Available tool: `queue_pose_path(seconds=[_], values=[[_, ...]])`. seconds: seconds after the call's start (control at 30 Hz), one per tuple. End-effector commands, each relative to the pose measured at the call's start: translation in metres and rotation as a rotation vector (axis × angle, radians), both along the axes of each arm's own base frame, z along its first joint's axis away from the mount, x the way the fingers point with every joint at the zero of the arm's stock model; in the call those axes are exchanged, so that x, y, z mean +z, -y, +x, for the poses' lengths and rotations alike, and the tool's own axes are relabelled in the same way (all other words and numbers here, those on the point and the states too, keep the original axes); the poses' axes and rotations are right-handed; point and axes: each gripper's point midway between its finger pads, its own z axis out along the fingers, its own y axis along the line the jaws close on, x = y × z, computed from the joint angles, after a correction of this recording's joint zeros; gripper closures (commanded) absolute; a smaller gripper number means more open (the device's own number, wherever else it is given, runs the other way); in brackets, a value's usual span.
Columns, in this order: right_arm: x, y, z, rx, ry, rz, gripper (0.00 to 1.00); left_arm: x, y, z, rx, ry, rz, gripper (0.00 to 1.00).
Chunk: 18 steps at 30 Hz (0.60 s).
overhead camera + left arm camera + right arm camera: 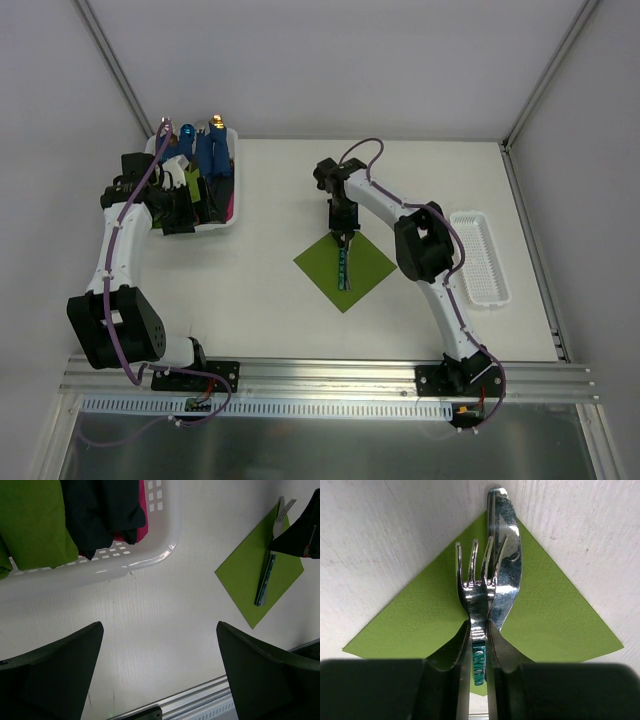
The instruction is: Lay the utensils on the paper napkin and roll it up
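Tightly drawn together, the jaws of the right gripper (479, 630) pinch the utensils (343, 268) at the neck, where the silver metal meets the dark teal handles. In the right wrist view the fork (475, 590) sits between the two dark fingers (447, 652), its tines pointing away. The knife (507, 555) lies pressed against the fork's right side, its blade partly under the right-hand tines. The knife's rounded tip reaches past the corner of the paper napkin (410, 625) and over the bare white table (260, 200). From above, the lime-green napkin is turned like a diamond near the table's middle. The cutlery runs along its diagonal from the far corner toward the centre, with the right gripper over that far corner. Whether the metal heads rest on the paper or hang just above it I cannot tell. Well apart on the left, the left gripper (159, 627) has its jaws spread wide with nothing between them. It hangs over the table just beside the near rim of a white perforated basket (150, 560). That basket holds a green folded sheet (35, 520), a dark cloth (100, 510), a strip of pink, and blue rolled bundles (210, 150) standing at its far end. A narrow white tray (480, 258) lies near the table's right edge.
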Motion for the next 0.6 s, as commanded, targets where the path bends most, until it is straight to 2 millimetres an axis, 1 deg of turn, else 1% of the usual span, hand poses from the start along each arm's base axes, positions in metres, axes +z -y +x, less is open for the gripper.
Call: queue_pose_path(seconds=[0.0, 0.13, 0.33, 0.4, 0.43, 0.5, 0.53, 0.57], values=[[0.011, 0.003, 0.006, 0.001, 0.007, 0.005, 0.85, 0.004, 0.008, -0.005, -0.023, 0.009, -0.027, 0.01], [0.015, -0.001, 0.007, 0.003, 0.011, 0.024, 0.78, 0.004, 0.008, -0.006, -0.031, 0.011, -0.027, 0.01], [0.023, -0.007, 0.011, 0.012, 0.026, 0.053, 0.63, 0.010, 0.007, -0.004, -0.034, 0.033, -0.017, 0.01], [0.026, -0.009, 0.011, 0.010, 0.025, 0.068, 0.62, 0.015, 0.009, -0.004, -0.040, 0.051, -0.020, 0.01], [0.030, -0.011, 0.010, 0.014, 0.031, 0.072, 0.62, 0.016, 0.009, -0.004, -0.040, 0.054, -0.019, 0.01], [0.043, -0.013, 0.011, 0.011, 0.061, 0.087, 0.63, 0.021, 0.015, -0.005, -0.057, 0.065, -0.039, 0.01], [0.061, -0.014, 0.012, 0.011, 0.099, 0.112, 0.63, 0.022, 0.017, -0.005, -0.060, 0.069, -0.039, 0.01], [0.071, -0.014, 0.013, 0.002, 0.123, 0.125, 0.63, 0.024, 0.025, -0.005, -0.084, 0.076, -0.038, 0.01]])
